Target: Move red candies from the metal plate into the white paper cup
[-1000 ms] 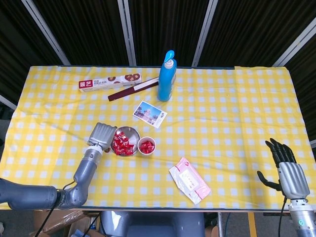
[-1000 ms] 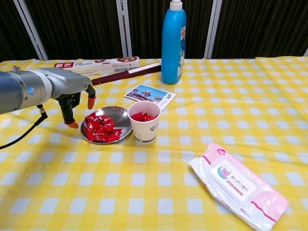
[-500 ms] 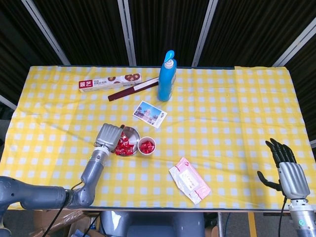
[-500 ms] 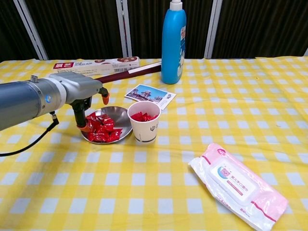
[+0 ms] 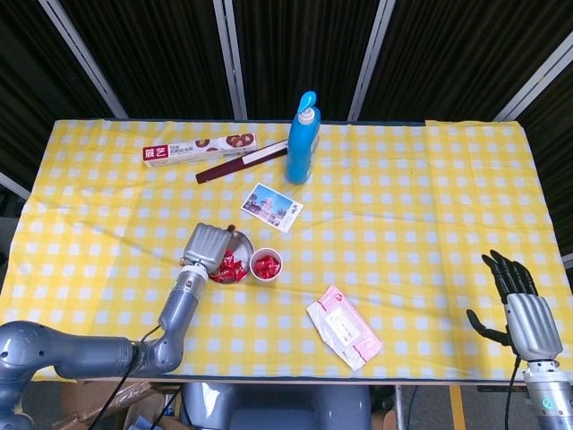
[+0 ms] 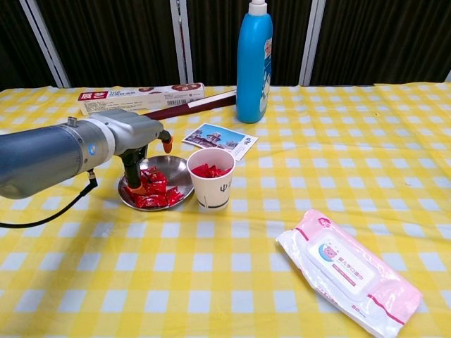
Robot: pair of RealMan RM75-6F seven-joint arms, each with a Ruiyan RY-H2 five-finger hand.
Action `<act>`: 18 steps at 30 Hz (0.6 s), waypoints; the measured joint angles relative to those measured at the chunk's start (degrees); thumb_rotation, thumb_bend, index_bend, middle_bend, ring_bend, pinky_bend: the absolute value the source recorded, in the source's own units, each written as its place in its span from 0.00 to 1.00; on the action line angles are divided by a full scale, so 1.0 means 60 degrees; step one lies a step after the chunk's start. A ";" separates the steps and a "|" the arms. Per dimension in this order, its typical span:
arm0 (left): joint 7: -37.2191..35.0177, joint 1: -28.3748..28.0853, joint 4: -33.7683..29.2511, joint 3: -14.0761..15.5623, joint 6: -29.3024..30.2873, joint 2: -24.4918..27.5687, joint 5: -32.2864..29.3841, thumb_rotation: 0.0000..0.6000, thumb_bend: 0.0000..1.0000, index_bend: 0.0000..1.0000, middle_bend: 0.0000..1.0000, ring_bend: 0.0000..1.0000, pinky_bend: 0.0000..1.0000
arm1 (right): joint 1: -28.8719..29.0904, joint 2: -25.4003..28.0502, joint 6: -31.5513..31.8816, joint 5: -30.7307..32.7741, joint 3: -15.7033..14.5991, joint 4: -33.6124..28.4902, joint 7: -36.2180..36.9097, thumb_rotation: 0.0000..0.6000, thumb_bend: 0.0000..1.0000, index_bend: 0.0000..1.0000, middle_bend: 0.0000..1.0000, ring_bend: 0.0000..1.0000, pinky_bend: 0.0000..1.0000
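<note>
Yellow-checked desk carries the metal plate of red candies beside the white paper cup, and the left hand, fingers spread and empty, has moved over the plate, probably for the next pick.

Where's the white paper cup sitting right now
The white paper cup stands left of centre on the table in both views, right beside the metal plate, on its right, with the postcard just behind it.
</note>
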 measured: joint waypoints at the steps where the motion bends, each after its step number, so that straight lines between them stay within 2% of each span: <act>1: -0.0033 0.0000 -0.0086 -0.0055 0.0004 0.0030 -0.0002 1.00 0.15 0.21 0.87 0.96 0.97 | 0.0001 0.0001 -0.0004 0.0009 0.0004 0.0002 0.0015 1.00 0.39 0.00 0.00 0.00 0.00; 9: -0.0091 0.0079 -0.1236 -0.0172 0.0216 0.0646 0.0066 1.00 0.15 0.21 0.87 0.96 0.97 | 0.0006 -0.0013 -0.0013 -0.0024 -0.0017 -0.0005 -0.0046 1.00 0.39 0.00 0.00 0.00 0.00; 18: 0.0006 0.0158 -0.0975 0.0144 0.0280 0.0292 -0.0006 1.00 0.15 0.22 0.87 0.96 0.97 | -0.0020 -0.0023 0.0022 0.0010 -0.0007 -0.0010 -0.0063 1.00 0.39 0.00 0.00 0.00 0.00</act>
